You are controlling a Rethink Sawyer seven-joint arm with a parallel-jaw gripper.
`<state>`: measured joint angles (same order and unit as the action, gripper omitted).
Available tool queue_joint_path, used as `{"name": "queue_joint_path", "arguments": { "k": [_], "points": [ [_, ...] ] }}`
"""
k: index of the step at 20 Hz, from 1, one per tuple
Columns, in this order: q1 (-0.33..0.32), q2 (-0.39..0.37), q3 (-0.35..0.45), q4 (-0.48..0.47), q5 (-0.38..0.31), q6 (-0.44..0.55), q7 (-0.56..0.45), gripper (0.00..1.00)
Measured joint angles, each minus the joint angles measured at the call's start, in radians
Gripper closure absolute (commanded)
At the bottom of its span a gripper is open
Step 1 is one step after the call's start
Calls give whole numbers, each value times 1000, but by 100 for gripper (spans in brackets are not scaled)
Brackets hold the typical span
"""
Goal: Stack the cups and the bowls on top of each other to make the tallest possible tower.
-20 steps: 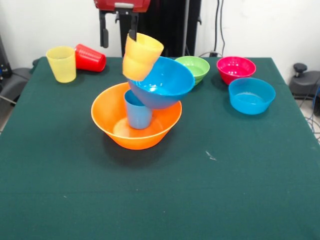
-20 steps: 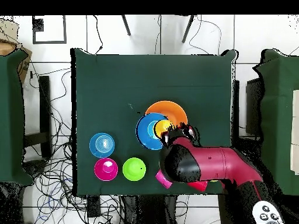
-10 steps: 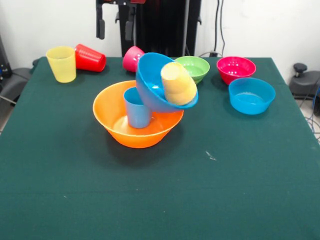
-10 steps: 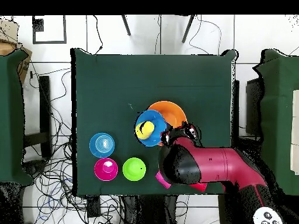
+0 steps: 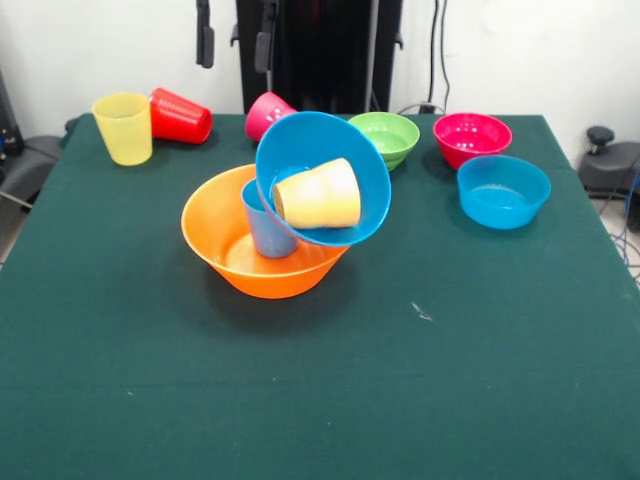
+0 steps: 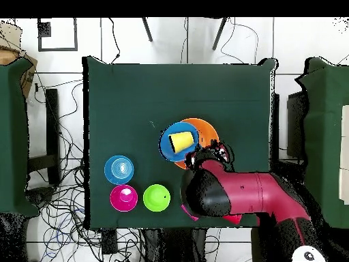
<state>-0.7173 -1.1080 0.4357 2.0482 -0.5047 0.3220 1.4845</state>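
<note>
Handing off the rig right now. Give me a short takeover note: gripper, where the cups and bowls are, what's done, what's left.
Gripper: open, empty, raised behind the stack.
Stack: orange bowl holds the upright light blue cup; the large blue bowl is tipped on its side against that cup, with a yellow cup lying inside it.
Loose: yellow cup upright; red cup and pink cup on their sides; green bowl, magenta bowl, small blue bowl.
Done: the first two pieces.
Left: reseat the blue bowl, then stack the rest.

No readable text, label, brand or number on anything.
</note>
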Motion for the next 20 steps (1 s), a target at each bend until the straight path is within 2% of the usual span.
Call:
{"name": "queue_joint_path", "arguments": {
  "k": [3, 10, 11, 13, 20],
  "points": [
    [-1, -10, 1, 0, 2, 1, 0, 0],
    [-44, -54, 42, 12, 69, 23, 0, 0],
    [-74, -72, 74, 21, 110, 39, 0, 0],
    [-103, -89, 103, 28, 151, 56, 0, 0],
    [-177, -140, 188, 34, 228, 111, 0, 0]
  ]
}}
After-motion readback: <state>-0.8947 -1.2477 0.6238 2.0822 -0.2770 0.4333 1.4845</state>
